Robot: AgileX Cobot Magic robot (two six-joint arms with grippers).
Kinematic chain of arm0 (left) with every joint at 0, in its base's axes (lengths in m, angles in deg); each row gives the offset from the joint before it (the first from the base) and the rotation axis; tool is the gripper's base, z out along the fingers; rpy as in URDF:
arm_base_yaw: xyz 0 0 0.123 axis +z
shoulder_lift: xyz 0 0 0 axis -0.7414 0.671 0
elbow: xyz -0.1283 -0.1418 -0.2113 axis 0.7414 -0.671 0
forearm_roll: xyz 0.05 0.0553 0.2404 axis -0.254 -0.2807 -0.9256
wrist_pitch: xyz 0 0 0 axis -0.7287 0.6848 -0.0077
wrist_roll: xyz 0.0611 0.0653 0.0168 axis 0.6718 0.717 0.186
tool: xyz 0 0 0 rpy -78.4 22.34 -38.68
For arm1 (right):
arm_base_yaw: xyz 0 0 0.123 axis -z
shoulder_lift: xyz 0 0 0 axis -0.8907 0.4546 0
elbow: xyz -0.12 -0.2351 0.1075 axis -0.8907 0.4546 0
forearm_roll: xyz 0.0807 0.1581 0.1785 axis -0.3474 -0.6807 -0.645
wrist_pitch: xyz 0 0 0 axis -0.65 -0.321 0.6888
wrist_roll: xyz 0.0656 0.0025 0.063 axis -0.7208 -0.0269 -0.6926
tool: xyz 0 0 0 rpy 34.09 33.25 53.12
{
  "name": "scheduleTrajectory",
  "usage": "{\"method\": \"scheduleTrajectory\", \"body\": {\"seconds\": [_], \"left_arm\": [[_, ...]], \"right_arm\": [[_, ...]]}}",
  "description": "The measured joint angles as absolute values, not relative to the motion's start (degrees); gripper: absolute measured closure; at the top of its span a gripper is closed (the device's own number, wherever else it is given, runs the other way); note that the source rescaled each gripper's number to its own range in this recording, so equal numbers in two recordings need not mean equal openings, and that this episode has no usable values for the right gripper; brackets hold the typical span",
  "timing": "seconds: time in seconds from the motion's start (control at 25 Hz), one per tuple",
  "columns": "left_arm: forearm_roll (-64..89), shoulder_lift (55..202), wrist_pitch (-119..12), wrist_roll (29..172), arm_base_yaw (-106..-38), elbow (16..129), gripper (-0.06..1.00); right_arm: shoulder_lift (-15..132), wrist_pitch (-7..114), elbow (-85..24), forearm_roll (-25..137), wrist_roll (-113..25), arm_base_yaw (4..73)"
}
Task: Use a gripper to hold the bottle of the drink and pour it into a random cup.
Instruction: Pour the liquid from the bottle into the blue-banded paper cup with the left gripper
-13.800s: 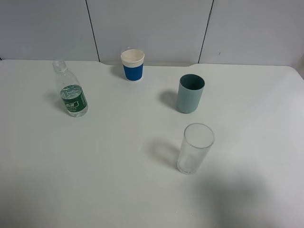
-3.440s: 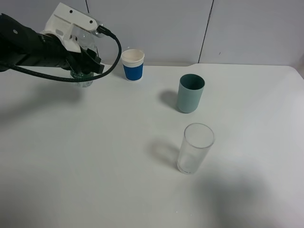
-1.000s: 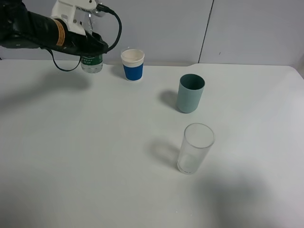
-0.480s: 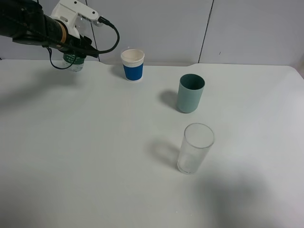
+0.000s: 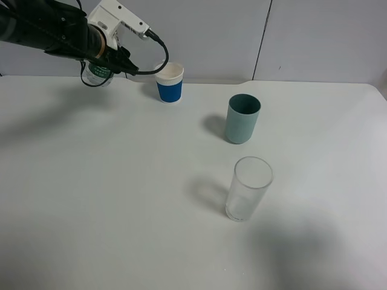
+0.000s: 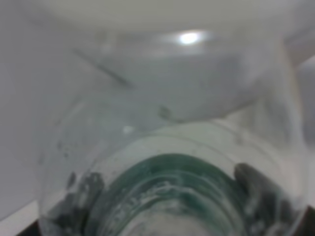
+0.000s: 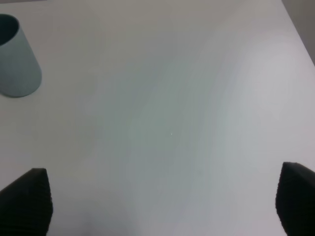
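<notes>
A: Entry, largest first. What do we log for the surface?

B: The wide white desk (image 5: pixel 121 235) fills the high view up to the grey panelled wall (image 5: pixel 199 36).

A: Then the arms.

B: We see the black left arm (image 5: pixel 42 30), with its white blocky head (image 5: pixel 118 18), reaching in over the far left of the desk. The left fingers (image 6: pixel 253 189) are closed around the small clear plastic bottle with a green label band (image 5: pixel 95 74). In the left wrist view the bottle (image 6: pixel 167 182) fills the picture, with a dark finger pressed on either side of it. The right fingers (image 7: pixel 24 201) show only in the right wrist view. They are spread wide over the desk and hold nothing.

A: The vessels?

B: The tall clear glass tumbler (image 5: pixel 248 188) stands upright right of centre, nearest the camera. The teal-green plastic cup (image 5: pixel 243 119) stands upright behind it, apart from it. The right wrist view catches this cup too (image 7: pixel 17 59). The small white paper cup with a blue sleeve (image 5: pixel 169 83) stands upright near the wall, well apart from both.

A: And the bottle's position?

B: It is at the far left by the wall, left of the paper cup and not touching it. The arm hides its neck, so we cannot tell its tilt, nor whether its base clears the desk.
</notes>
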State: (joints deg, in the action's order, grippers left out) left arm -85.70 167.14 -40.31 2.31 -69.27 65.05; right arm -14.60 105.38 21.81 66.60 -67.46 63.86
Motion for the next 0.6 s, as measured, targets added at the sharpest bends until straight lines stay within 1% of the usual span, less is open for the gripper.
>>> {"method": "scheduleTrajectory", "body": {"seconds": [0.28,0.6], "left_arm": [[-86.1,170.4,-33.0,3.3,-72.1,68.2,0.87],[-86.8,171.8,-31.6,5.9,-74.0,69.6,0.87]], "right_arm": [[-14.6,105.4,21.8,66.6,-67.5,63.9],[-14.6,105.4,21.8,66.6,-67.5,63.9]]}}
